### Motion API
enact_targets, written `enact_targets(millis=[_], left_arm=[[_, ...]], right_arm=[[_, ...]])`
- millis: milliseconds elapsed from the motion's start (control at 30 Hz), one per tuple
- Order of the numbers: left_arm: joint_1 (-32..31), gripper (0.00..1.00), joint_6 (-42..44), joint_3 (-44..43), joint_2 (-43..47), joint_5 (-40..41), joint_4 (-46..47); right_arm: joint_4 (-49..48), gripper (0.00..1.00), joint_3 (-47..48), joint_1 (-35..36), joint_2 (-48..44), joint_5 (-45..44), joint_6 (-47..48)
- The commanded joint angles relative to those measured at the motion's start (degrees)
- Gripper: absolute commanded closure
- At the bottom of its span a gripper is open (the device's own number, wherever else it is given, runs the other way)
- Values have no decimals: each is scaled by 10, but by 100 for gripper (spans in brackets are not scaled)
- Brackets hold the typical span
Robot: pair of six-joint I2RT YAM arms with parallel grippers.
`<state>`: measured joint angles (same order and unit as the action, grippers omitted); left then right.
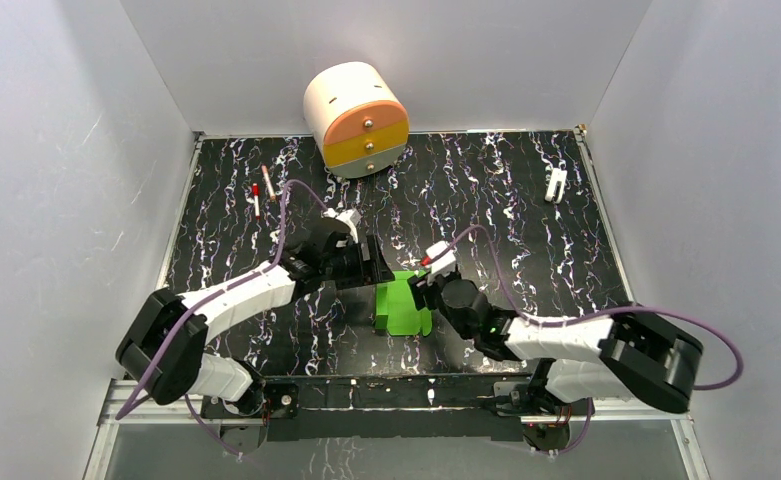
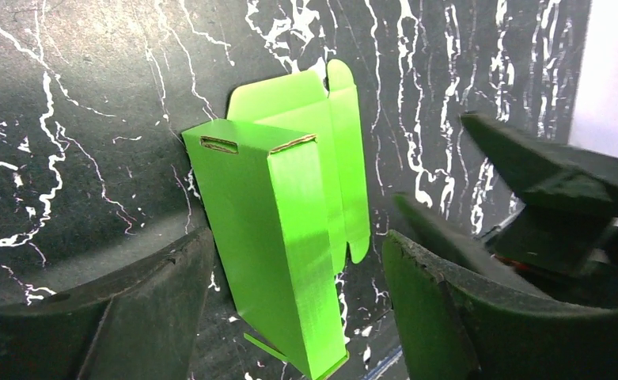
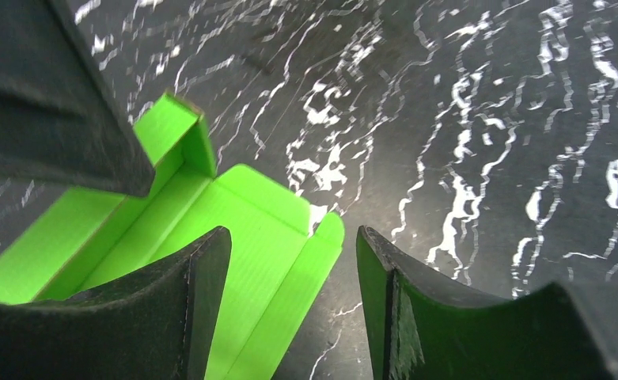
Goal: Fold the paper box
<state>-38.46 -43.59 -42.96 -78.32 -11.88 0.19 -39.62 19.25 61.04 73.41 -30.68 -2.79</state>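
The bright green paper box (image 1: 399, 306) lies on the black marbled table between my two grippers, its body raised into a rectangular sleeve with the lid flap flat on the table. In the left wrist view the box (image 2: 282, 237) stands between my open jaws, untouched. My left gripper (image 1: 378, 264) is just above its far left side. My right gripper (image 1: 424, 291) is open at the box's right edge. The right wrist view shows the lid flap (image 3: 266, 261) below the open jaws, and the left gripper's dark finger (image 3: 44, 95) above it.
A cream cylinder drawer unit (image 1: 356, 118) with orange and yellow drawers stands at the back. Two pens (image 1: 261, 190) lie at the back left. A small white clip (image 1: 556, 184) lies at the back right. Grey walls enclose the table.
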Motion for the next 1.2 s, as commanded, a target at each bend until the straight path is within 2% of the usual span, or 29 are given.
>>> enact_targets(millis=[0, 133, 233, 367, 467, 633, 800, 967, 1167], left_arm=[[-25, 27, 25, -32, -22, 58, -45], [-39, 35, 26, -46, -48, 62, -41], [-39, 45, 24, -42, -46, 68, -39], [-39, 57, 17, -14, -21, 78, -19], [-38, 62, -6, 29, 9, 82, 18], [-37, 65, -55, 109, 69, 91, 94], [-35, 66, -94, 155, 87, 92, 146], [-35, 67, -144, 202, 97, 98, 211], [-35, 67, -189, 245, 101, 111, 275]], right_arm=[[68, 31, -1, 0, -74, -79, -51], [150, 30, 10, 0, -122, -101, -90], [212, 29, 25, -1, -151, -101, -126], [300, 28, 55, 0, -180, -80, -176], [342, 27, 78, 0, -196, -56, -201], [441, 24, 149, -1, -188, -39, -218], [521, 23, 224, -2, -160, 5, -249], [581, 22, 278, -2, -118, 30, -281], [620, 22, 302, -4, -68, 48, -301]])
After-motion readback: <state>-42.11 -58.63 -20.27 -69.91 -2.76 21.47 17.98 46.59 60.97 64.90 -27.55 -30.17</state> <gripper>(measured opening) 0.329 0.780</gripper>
